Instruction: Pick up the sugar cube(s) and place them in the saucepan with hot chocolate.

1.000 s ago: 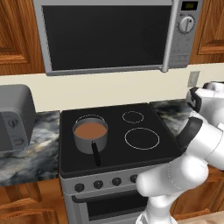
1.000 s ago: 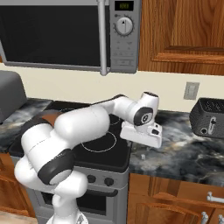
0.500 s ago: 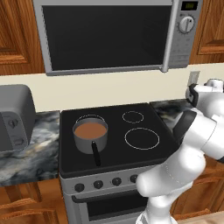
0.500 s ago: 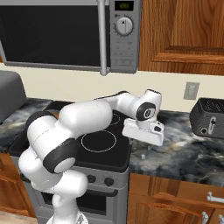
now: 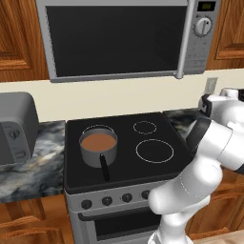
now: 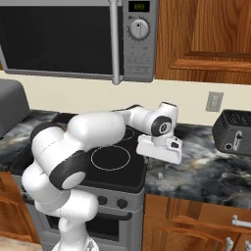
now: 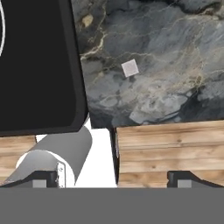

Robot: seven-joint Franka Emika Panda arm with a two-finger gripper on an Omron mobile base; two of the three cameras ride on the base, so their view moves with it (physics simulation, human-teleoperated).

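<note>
One small whitish sugar cube (image 7: pixel 130 68) lies on the dark marble counter (image 7: pixel 175 52), a little right of the black cooktop edge (image 7: pixel 74 65). My gripper (image 7: pixel 116 179) hovers above the counter's front edge, open, with nothing between its fingertips (image 7: pixel 43 178). The cube sits ahead of the fingers, apart from them. In the right base view the hand (image 6: pixel 159 149) hangs over the counter just right of the stove. The saucepan with hot chocolate (image 5: pixel 98 145) stands on the front left burner, grey with brown liquid, its black handle (image 5: pixel 104 167) pointing toward the front.
A dark toaster (image 6: pixel 233 131) stands on the counter at the right. A grey appliance (image 5: pixel 16 126) sits left of the stove. The microwave (image 5: pixel 124 38) hangs above the cooktop (image 5: pixel 143 143). Wooden cabinet fronts (image 7: pixel 170 148) run below the counter edge.
The arm's elbow has swung slightly. The hand has stayed over the counter right of the stove, jaws still wide apart.
</note>
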